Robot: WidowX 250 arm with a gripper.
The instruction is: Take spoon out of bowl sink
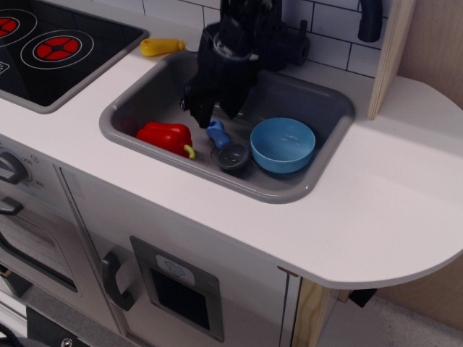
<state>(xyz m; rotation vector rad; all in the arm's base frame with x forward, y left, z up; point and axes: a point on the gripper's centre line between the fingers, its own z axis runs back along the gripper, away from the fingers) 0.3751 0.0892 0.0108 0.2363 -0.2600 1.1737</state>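
The spoon point(226, 147) lies on the floor of the grey sink point(142, 97), its blue handle pointing back-left and its dark round scoop toward the front wall. It is outside the light-blue bowl point(282, 145), which stands empty just to its right. My black gripper point(214, 113) hangs just above and behind the spoon's handle. Its fingers look spread and hold nothing. The arm hides part of the sink's back wall.
A red toy pepper point(165, 136) lies in the sink left of the spoon. A yellow-handled knife point(162, 47) rests on the counter behind the sink. A black stove top point(58, 43) is at the left, a black faucet point(289, 43) behind the sink, and a wooden post point(391, 50) at the right.
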